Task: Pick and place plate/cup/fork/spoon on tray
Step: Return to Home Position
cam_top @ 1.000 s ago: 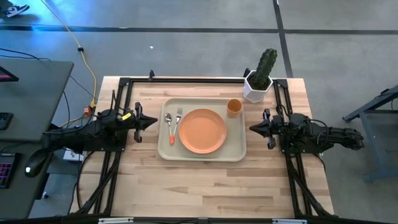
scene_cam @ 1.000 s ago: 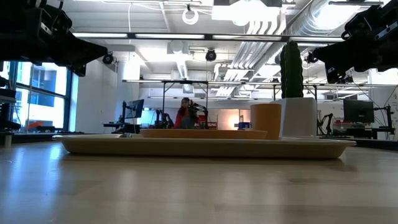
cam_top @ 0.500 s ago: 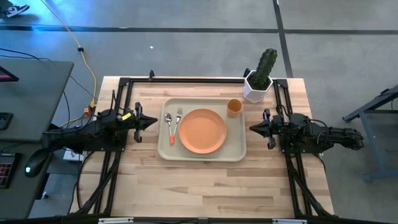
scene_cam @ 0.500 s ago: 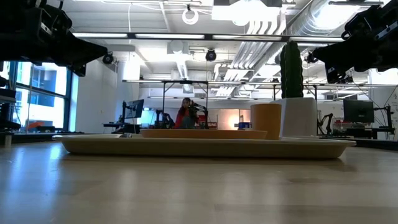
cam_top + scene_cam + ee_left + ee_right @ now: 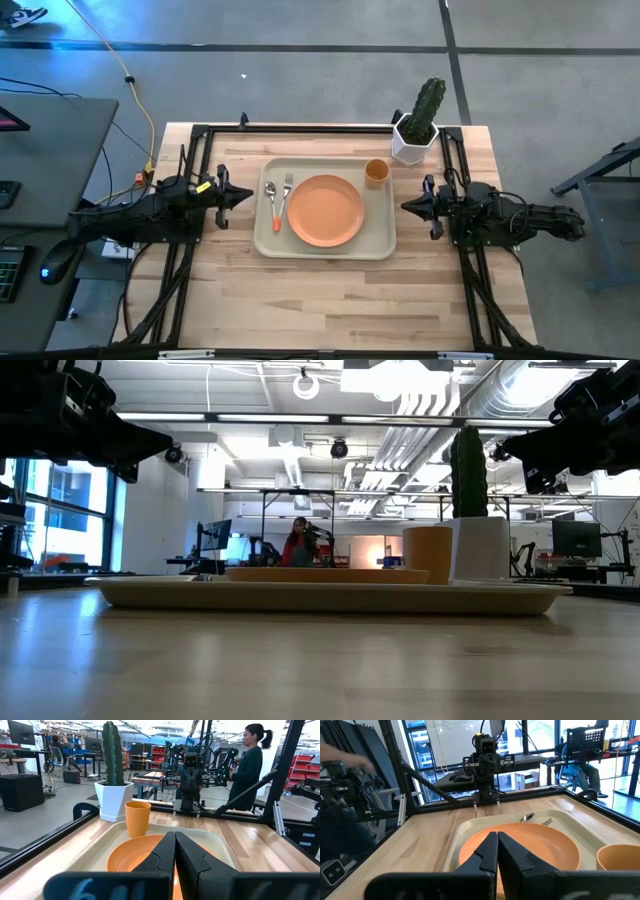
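- Over the last second we saw nothing move.
- Plate (image 5: pixel 326 209), cup (image 5: pixel 376 172), fork (image 5: pixel 287 188) and spoon (image 5: pixel 271 194) all sat on tray (image 5: pixel 381 243).
- Left gripper (image 5: pixel 237 196) and right gripper (image 5: pixel 411 207) flanked the tray, fingers closed, empty.
- We judged the task complete.

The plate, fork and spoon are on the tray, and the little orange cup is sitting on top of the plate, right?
Almost. The cup is not on the plate. The high view shows it standing on the tray in its corner near the cactus pot, beside the plate. The fork and spoon do lie on the tray.
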